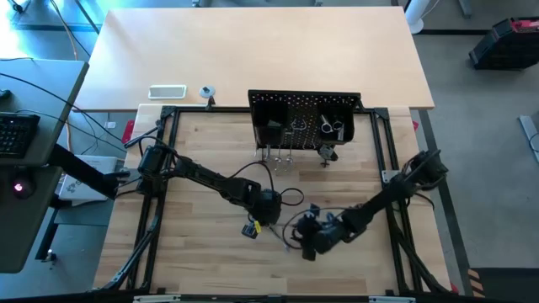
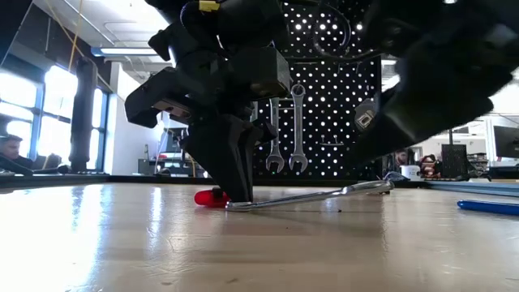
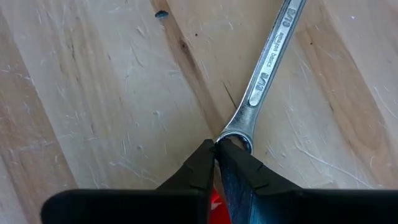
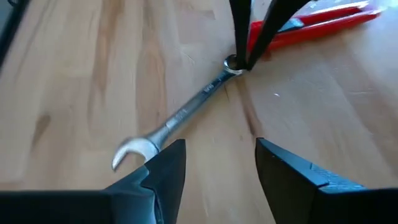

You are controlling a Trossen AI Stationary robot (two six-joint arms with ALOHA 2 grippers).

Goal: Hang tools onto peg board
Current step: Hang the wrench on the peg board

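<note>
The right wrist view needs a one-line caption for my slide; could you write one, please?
Left gripper pinches the ring end of a silver wrench on the table, right gripper open nearby.

One silver wrench on the table (image 4: 180, 115) mid-frame. One red-handled tool (image 4: 311, 25), upper right.

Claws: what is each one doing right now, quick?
Left claw: shut on the ring end of the wrench.
Right claw: open, holding nothing, beside the wrench's open end.
</note>
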